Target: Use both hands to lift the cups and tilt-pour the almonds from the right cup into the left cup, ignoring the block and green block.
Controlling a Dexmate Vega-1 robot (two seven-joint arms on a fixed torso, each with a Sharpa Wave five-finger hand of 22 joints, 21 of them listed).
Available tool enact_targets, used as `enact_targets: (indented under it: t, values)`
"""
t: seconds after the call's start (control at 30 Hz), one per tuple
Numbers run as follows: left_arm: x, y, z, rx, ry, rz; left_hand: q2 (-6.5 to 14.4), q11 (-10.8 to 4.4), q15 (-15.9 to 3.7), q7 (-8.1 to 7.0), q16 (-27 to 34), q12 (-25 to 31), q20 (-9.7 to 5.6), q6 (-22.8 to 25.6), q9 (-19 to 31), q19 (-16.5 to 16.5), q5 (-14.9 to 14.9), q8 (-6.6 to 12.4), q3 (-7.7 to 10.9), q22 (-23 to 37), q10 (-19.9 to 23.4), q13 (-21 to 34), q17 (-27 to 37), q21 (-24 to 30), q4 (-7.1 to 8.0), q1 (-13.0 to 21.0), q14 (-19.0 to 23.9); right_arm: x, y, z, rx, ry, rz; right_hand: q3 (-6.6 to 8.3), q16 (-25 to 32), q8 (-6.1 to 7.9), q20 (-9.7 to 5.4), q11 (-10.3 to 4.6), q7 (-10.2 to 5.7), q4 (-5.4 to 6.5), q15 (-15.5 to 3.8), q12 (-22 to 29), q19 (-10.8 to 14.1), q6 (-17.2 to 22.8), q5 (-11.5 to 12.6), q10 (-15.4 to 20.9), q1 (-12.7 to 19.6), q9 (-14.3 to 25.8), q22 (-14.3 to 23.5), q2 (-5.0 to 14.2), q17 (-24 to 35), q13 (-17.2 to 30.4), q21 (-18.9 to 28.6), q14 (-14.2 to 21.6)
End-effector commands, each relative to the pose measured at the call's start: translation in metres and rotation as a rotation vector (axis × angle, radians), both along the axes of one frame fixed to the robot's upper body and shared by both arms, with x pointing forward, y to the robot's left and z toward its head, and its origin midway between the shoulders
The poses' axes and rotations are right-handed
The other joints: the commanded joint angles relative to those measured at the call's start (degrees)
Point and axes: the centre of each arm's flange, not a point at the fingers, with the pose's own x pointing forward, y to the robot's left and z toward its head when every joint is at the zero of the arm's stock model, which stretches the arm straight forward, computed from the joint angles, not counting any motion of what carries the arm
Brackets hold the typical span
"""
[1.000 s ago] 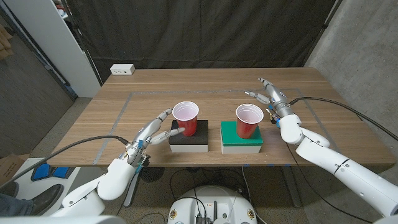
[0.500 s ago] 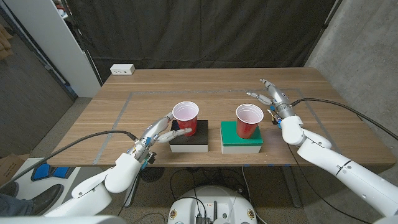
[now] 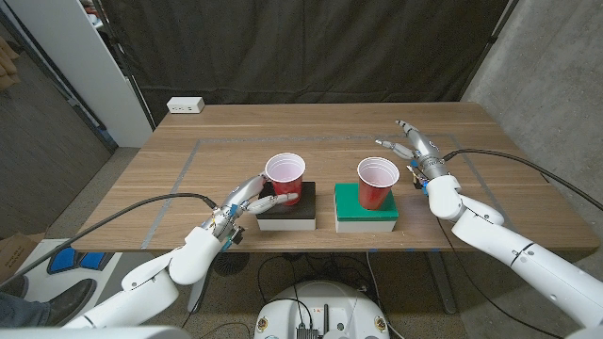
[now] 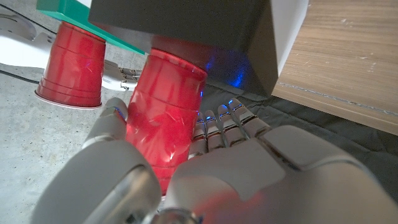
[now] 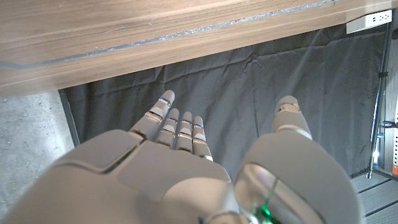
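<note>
The left hand wraps the upright left cup, while the spread, empty right hand stands just right of the right cup.

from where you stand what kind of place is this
Probably a robot test lab, not a home: a black curtain backdrop, a bare concrete wall, and a wooden table with taped-off lines.

The right robot hand holds nothing, fingers apart, reaching toward a black curtain beyond the wooden table.
</note>
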Motion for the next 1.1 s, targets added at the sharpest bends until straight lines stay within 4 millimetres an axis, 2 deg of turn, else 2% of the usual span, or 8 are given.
enact_targets:
  t: [0.03,0.33,0.63,1.1]
  values:
    - [0.001,-0.003,0.000,-0.056,-0.013,-0.033,0.7,-0.25,-2.35,0.32,0.5,0.7,-5.15,2.4,0.1,1.9,0.4,0.67,0.66,0.0,2.3,0.1,0.0,0.4,0.17,1.5,2.4,0.005,0.004,0.002,-0.013,0.007,0.012,-0.03,0.5,0.48,0.21,0.17,0.05,0.17,-0.03,0.4,0.2,0.2,0.2,0.6,-0.4,0.3,0.1,0.28,-0.1,0.1,0.1,0.7]
    - [-0.001,-0.004,-0.003,-0.083,-0.010,-0.051,2.7,-1.00,-3.05,-0.11,0.6,1.0,-5.72,5.1,0.0,4.9,0.2,0.71,1.34,0.0,5.2,0.1,-0.1,0.9,0.16,3.8,5.4,0.008,0.009,0.007,-0.020,0.007,0.022,-0.05,0.5,0.52,0.27,0.14,0.06,0.20,-0.02,0.5,0.3,0.3,0.2,0.7,-0.4,0.3,0.1,0.32,-0.1,0.1,0.1,0.8]
    - [-0.007,-0.002,-0.002,-0.134,-0.033,-0.062,4.1,-1.60,-3.46,-0.13,0.6,1.1,-5.52,7.9,0.0,6.8,0.1,0.90,1.58,0.1,7.5,0.0,-0.1,1.0,0.18,5.3,7.5,0.009,0.011,0.010,-0.034,0.013,0.032,-0.07,0.6,0.61,0.23,0.09,0.04,0.23,-0.13,0.6,0.6,0.6,0.2,0.9,-0.5,0.3,0.1,0.37,-0.1,0.1,0.2,1.0]
    - [-0.010,-0.001,0.000,-0.202,-0.045,-0.087,6.2,-1.78,-3.66,-0.13,0.6,1.2,-5.23,10.3,0.0,8.5,0.0,0.92,1.95,0.1,9.6,0.0,0.0,1.1,0.23,7.1,9.3,0.001,0.005,0.001,-0.021,0.030,0.035,-0.09,0.7,0.68,0.22,0.10,0.05,0.26,-0.20,0.6,0.9,0.9,0.2,1.2,-0.5,0.3,0.1,0.47,-0.1,0.1,0.3,1.3]
